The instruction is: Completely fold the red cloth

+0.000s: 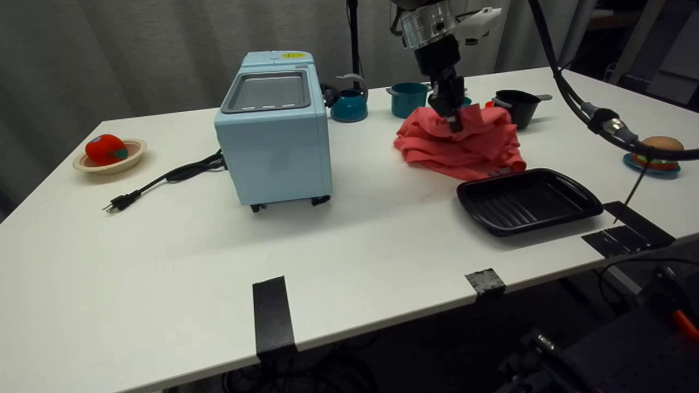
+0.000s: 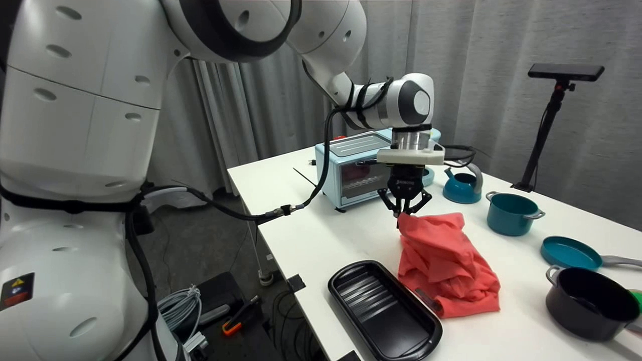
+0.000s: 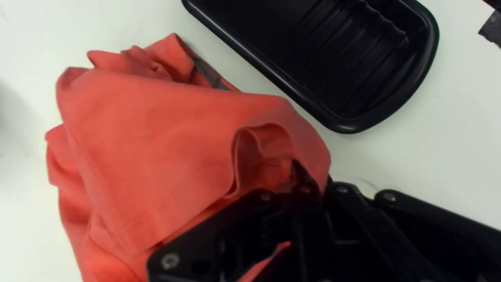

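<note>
1 bent arm (image 2: 271, 17), tool (image 2: 400, 215) downward, pinching red cloth (image 2: 451, 260)

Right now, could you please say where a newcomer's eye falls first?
It likely lands on the rumpled red cloth, pinched by the black gripper, on the white table. The black rectangular tray beside the cloth and the boxy blue oven, left of both in an exterior view, may follow.

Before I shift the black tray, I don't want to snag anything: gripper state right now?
Gripper: closed, holding a raised part of the red cloth.
</note>
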